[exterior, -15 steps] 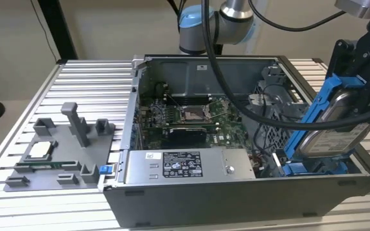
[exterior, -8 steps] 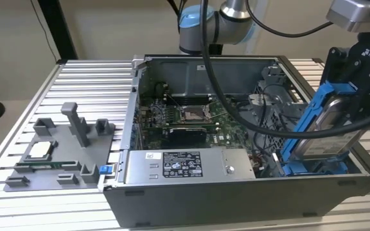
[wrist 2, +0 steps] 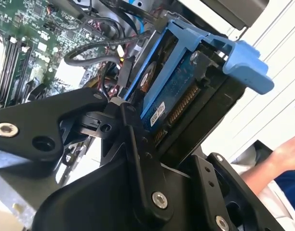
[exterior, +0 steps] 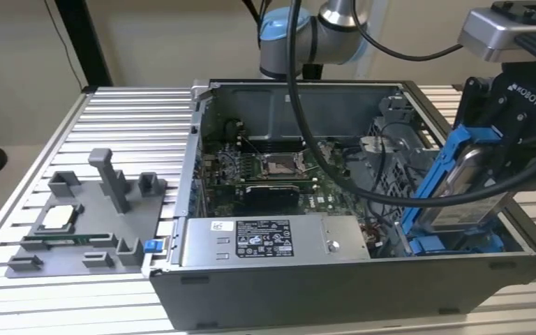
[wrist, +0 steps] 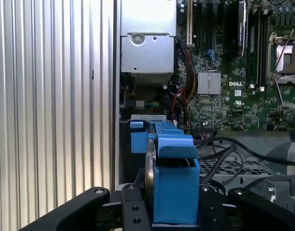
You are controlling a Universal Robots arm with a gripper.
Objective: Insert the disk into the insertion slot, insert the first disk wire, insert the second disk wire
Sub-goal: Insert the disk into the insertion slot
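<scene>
My gripper (exterior: 493, 157) is shut on the disk (exterior: 463, 188), a silver drive in a bright blue frame. I hold it on edge and tilted above the open computer case's right end in the exterior view. Below it lies the insertion slot (exterior: 454, 244), a grey perforated bay with blue plastic at its bottom. The disk is still above the bay. In the first wrist view the blue frame (wrist: 174, 178) stands edge-on between my black fingers (wrist: 133, 214). The second wrist view shows the disk (wrist 2: 179, 84) and its connector edge. Black cables (exterior: 380, 150) loop nearby; which is a disk wire I cannot tell.
Inside the case are a green motherboard (exterior: 268, 174) and a grey power-supply box (exterior: 259, 241). A grey fixture (exterior: 82, 223) with small parts stands on the ribbed metal table (exterior: 119, 118) at the exterior view's left. A person's hand (wrist 2: 285, 154) is beyond the table's edge, away from the case.
</scene>
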